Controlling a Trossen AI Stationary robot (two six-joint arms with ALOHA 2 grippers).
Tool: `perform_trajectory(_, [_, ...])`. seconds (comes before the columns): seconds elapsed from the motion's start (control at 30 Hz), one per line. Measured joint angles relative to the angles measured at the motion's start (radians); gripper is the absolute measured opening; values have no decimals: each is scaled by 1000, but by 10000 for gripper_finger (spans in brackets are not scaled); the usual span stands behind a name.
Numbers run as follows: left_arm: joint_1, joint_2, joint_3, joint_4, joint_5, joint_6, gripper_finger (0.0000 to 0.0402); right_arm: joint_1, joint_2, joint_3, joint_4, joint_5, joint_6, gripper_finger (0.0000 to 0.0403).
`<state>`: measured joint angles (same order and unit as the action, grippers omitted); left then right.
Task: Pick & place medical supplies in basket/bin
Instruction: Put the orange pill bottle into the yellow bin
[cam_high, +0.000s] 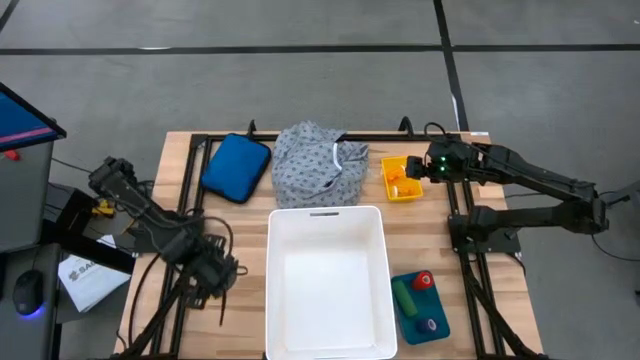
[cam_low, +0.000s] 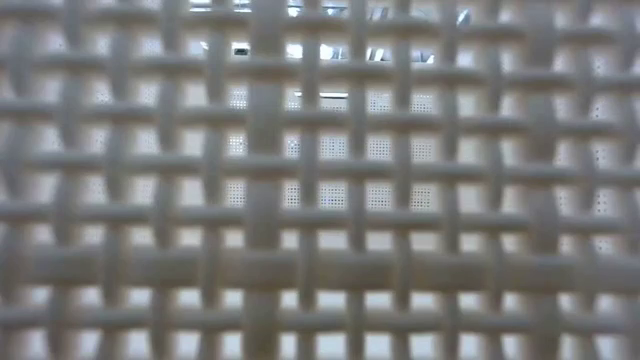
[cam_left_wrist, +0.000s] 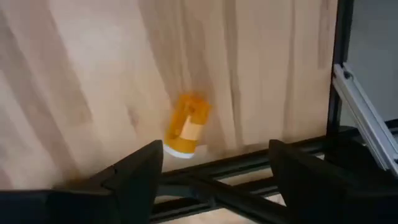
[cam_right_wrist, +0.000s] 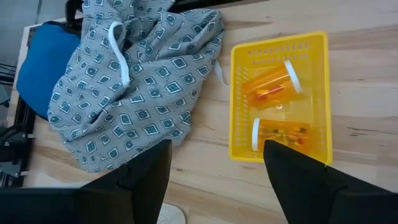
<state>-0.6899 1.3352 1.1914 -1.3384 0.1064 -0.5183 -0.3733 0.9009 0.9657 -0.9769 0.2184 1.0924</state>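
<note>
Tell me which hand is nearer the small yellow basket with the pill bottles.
The right hand. It hovers open just beside the yellow basket at the table's far right. The left hand, also open, sits across the white bin near the table's left front edge.

Light matt wooden table (cam_high: 240, 250), smooth white plastic bin (cam_high: 326, 280) on it, soft printed cloth garment (cam_high: 315, 165) behind the bin, perforated yellow plastic basket (cam_right_wrist: 314, 93), translucent orange plastic pill bottles (cam_right_wrist: 273, 84)
</note>
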Motion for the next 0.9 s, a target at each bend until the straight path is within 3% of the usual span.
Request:
perform_trajectory(0.27, [-122, -18, -251, 300, -1, -122, 281, 0, 0, 0, 2, 0, -15, 251])
perform_trajectory(0.43, [-149, -18, -362, 324, -33, -116, 281, 0, 0, 0, 7, -1, -19, 251])
perform_trajectory(0.6, [-151, -18, -427, 414, -39, -83, 280, 0, 0, 0, 7, -3, -19, 251])
perform_trajectory(0.9, [-151, -18, -445, 430, -56, -40, 280, 0, 0, 0, 7, -4, -26, 251])
